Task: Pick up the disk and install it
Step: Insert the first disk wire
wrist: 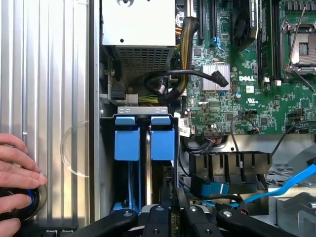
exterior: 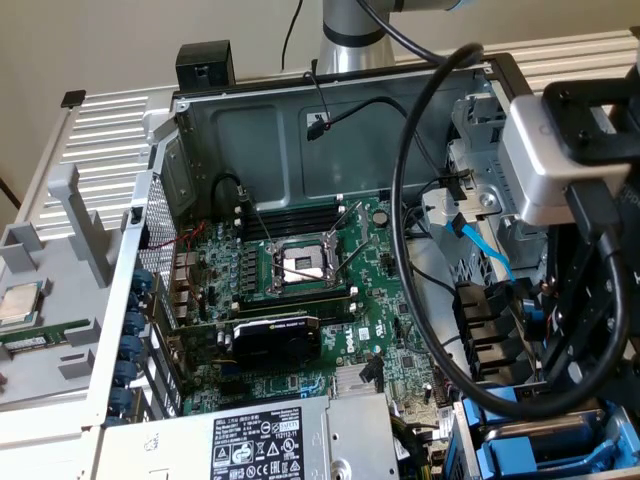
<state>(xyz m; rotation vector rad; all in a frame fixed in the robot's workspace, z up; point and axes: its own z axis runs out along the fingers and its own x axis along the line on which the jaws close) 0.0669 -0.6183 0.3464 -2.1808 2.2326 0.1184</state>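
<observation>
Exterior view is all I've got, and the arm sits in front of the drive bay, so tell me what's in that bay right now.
Observer: Two blue carrier tabs stand side by side in the drive bay.
Operator: Where is the tool relative to them?
Observer: The tool is at the bay, close beside those tabs. I cannot judge whether it touches them.
Operator: Is anyone near the machine?
Observer: Yes, a person's hand rests on the ribbed metal surface alongside the bay.
</observation>
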